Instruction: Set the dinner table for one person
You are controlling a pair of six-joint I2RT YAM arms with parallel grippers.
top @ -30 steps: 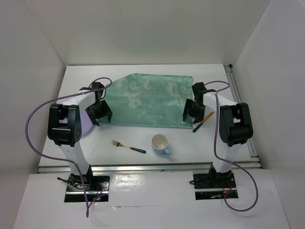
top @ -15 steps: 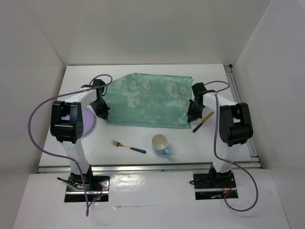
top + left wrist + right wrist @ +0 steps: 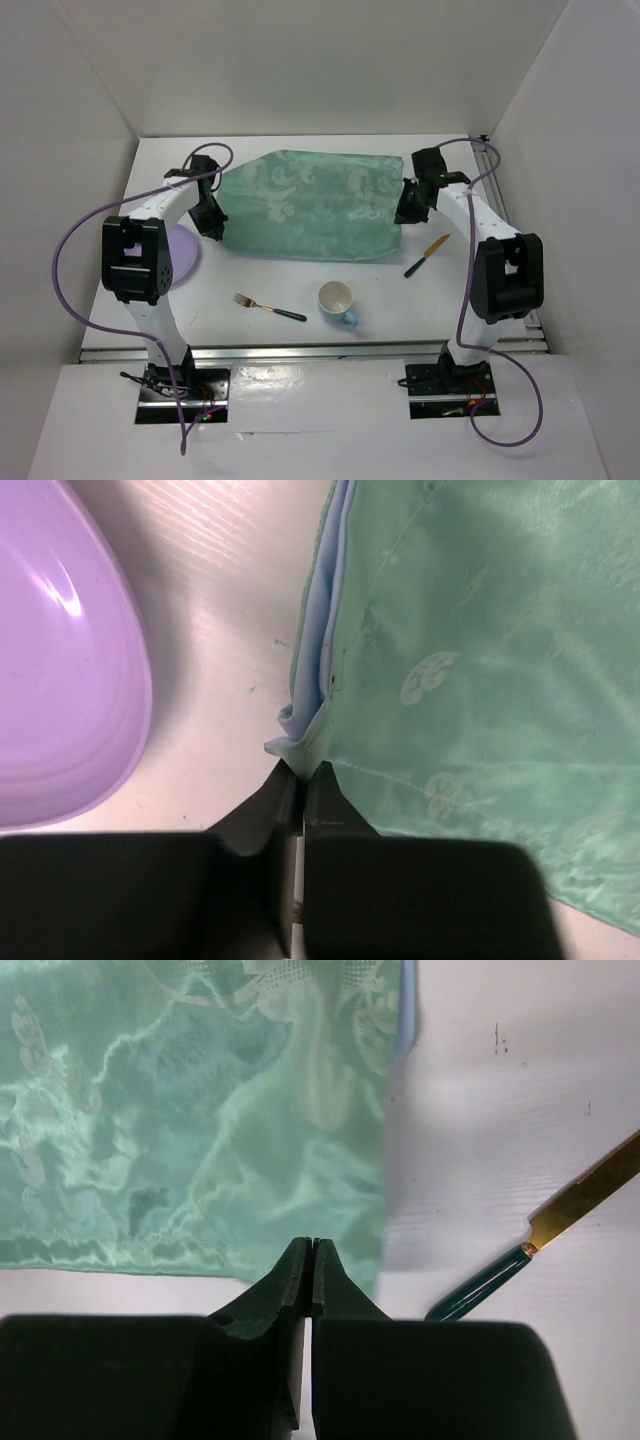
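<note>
Left wrist: cloth corner between closed jaws

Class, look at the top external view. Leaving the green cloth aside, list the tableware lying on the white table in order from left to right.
purple plate → fork → mug → knife

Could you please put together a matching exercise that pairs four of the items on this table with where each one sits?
Things:
1. lilac round plate
2. gold fork with dark handle
3. pale blue ceramic mug
4. gold-bladed knife with dark green handle

Places:
A. upright, in front of the teal-green patterned cloth
B. beside the cloth's right edge, lying diagonally
C. beside the cloth's left edge
D. lying flat, just left of the mug

Pairs: 1-C, 2-D, 3-A, 4-B
</note>
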